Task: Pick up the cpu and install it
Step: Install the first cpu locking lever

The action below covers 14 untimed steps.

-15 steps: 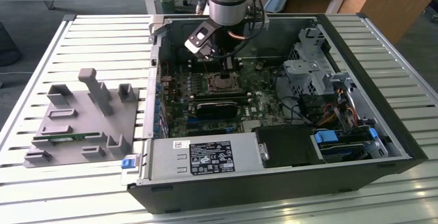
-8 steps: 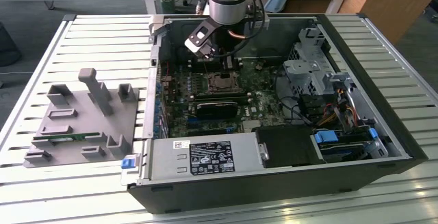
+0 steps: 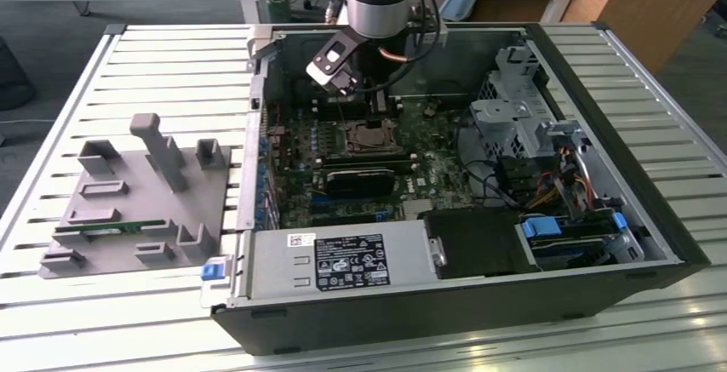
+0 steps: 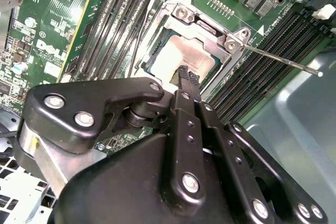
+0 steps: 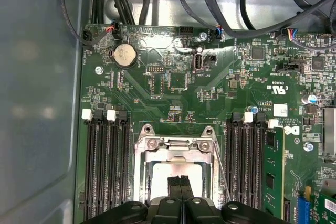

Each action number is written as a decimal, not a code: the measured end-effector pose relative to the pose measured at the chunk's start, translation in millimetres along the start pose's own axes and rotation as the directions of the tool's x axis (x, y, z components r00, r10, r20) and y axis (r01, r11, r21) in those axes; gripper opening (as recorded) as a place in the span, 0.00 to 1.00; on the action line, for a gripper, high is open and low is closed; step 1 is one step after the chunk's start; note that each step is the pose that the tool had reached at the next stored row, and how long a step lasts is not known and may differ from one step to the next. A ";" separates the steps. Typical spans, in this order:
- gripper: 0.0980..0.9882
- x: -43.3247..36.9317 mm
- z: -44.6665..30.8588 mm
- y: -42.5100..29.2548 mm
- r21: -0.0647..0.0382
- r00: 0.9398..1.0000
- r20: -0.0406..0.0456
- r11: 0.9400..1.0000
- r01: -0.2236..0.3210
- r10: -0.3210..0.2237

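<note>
The cpu (image 4: 176, 56) lies flat in the motherboard socket (image 3: 369, 139), its pale silver top showing through the metal socket frame (image 5: 176, 145). My gripper (image 5: 180, 182) hovers directly over the cpu (image 5: 160, 179) inside the open computer case. Its black fingertips (image 4: 189, 77) are pressed together with nothing between them; I cannot tell if they touch the chip. The thin metal socket lever (image 4: 283, 61) sticks out to one side of the frame.
Memory slots (image 5: 107, 166) flank the socket, and one green memory stick (image 5: 273, 166) is seated. Cables (image 5: 220, 3) run along the case wall. Outside the case, on the exterior view's left, a grey holder block (image 3: 136, 210) carries a green memory stick (image 3: 97, 229).
</note>
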<state>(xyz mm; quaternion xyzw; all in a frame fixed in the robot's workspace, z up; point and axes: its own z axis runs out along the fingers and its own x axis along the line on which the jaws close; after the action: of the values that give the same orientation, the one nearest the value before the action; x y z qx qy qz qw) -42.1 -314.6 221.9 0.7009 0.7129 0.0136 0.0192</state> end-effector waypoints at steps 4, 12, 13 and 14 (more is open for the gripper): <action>0.01 0.0 -1.6 0.1 0.000 1.000 0.000 1.000 0.000 0.000; 0.01 0.0 -5.0 0.3 0.000 1.000 0.000 1.000 0.000 0.000; 0.01 0.0 -5.4 0.3 0.000 1.000 0.000 1.000 0.000 0.000; 0.01 0.0 -5.8 0.3 0.000 1.000 0.000 1.000 0.000 0.000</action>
<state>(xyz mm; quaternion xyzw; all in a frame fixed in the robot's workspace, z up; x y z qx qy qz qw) -42.1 -314.6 227.7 0.7009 0.7129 0.0136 0.0192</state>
